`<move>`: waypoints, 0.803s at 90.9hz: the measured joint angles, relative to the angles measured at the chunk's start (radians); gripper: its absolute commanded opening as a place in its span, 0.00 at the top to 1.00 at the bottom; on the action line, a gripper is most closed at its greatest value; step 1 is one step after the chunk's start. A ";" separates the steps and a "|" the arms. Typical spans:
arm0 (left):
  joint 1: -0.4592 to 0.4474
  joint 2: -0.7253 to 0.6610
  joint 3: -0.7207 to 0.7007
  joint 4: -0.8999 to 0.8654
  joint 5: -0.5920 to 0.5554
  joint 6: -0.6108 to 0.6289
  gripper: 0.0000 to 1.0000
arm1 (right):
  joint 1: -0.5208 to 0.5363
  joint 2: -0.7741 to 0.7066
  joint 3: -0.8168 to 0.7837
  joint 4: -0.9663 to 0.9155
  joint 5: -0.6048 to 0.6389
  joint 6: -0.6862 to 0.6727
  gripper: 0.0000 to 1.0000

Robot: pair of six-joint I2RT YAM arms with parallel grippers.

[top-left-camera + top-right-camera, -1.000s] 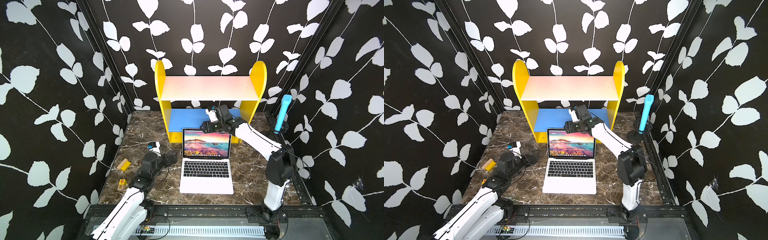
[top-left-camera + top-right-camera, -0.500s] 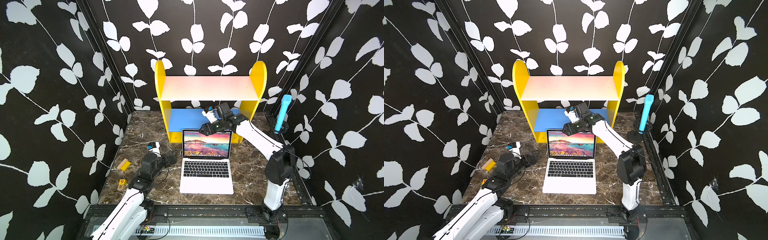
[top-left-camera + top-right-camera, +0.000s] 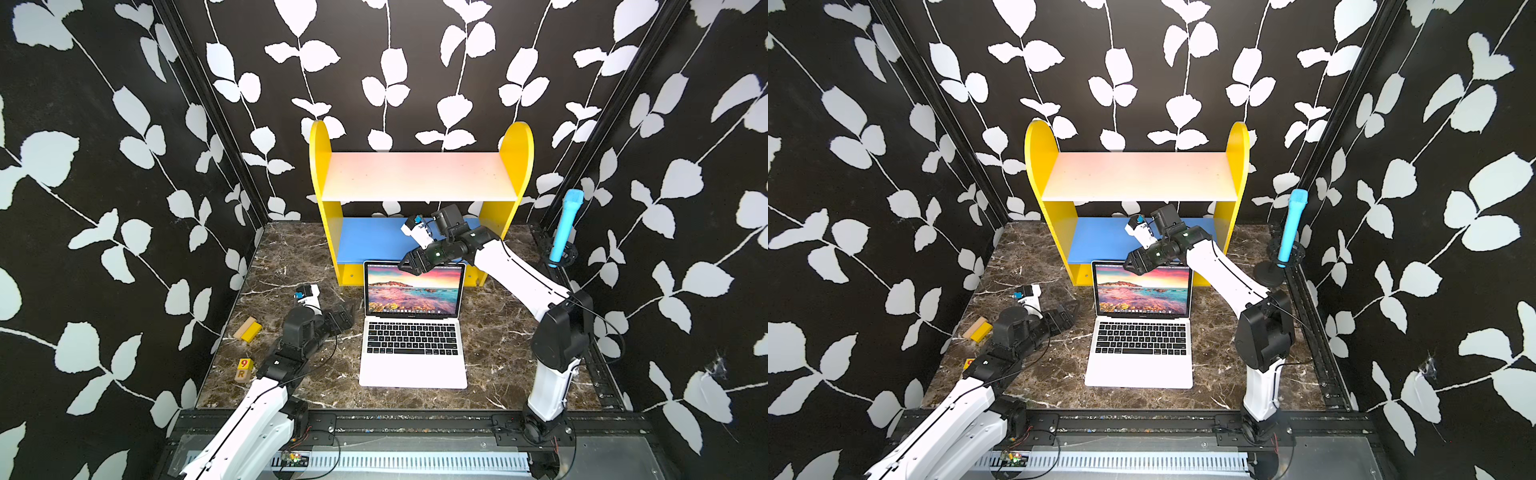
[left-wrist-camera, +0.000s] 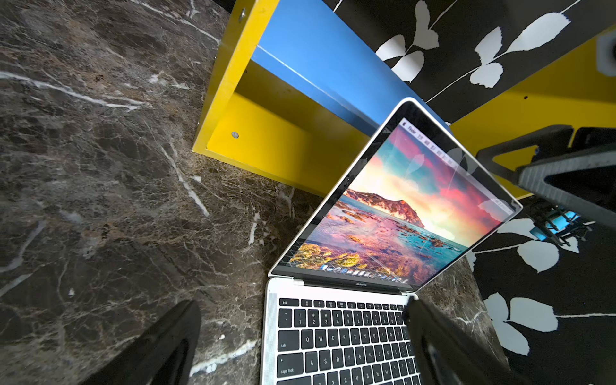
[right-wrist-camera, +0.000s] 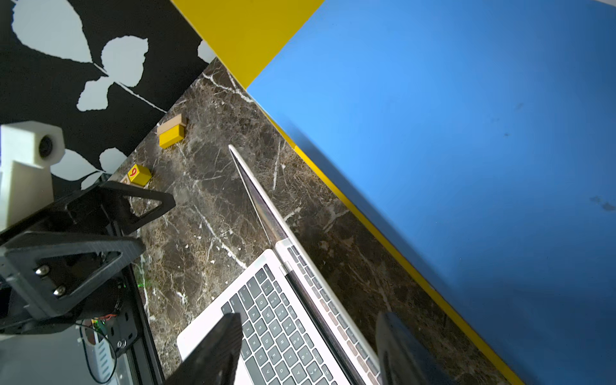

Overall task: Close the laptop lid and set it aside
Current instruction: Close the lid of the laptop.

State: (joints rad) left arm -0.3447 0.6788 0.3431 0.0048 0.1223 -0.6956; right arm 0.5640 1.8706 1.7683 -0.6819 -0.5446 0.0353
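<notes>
Because everything else is carried by it, the marbled table (image 3: 286, 266) is taken first: it is spread beneath both claws. Behind the right claw (image 3: 409, 268) the yellow shelf (image 3: 322, 166) is stood against the back wall, with its blue lower board (image 3: 370, 241) behind and below that claw.

The laptop (image 3: 411, 368) is found below and in front of the right claw and just beside the left claw (image 3: 347, 316), laid flat in the middle of the table. Its long axis is set parallel to the shelf front. The hinge is turned toward the shelf and the trackpad edge toward the arm bases. The laptop lid (image 3: 414, 286) is raised steeply from the hinge, so the lit screen is faced toward the bases.

The right claw is held with its fingers apart around the middle of the lid's top edge, one on the screen side and one behind, and nothing is clamped. Whether either finger is touching the edge cannot be made out. This placing is judged fit for the lid to be tipped forward and down.

The left claw is spread wide and empty, low beside the hinge end of the laptop. It is judged to be kept there so the base can be steadied or slid aside.

A yellow-and-wood block (image 3: 248, 329) and a number block (image 3: 243, 369) are left on the far side of the left claw from the laptop, apart from it.
</notes>
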 measured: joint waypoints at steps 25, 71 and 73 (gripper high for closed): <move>-0.001 -0.030 0.000 -0.009 -0.008 0.001 0.02 | 0.027 -0.023 -0.009 -0.025 -0.032 -0.043 0.36; -0.001 -0.044 0.000 -0.024 -0.011 0.002 0.02 | 0.085 -0.103 -0.126 -0.065 -0.052 -0.066 0.38; -0.001 -0.046 0.000 -0.025 -0.011 0.002 0.02 | 0.088 -0.108 -0.132 -0.065 -0.052 -0.066 0.38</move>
State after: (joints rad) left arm -0.3454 0.6331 0.3431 -0.0200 0.1108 -0.6941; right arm 0.6521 1.7626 1.6367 -0.7471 -0.5968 -0.0311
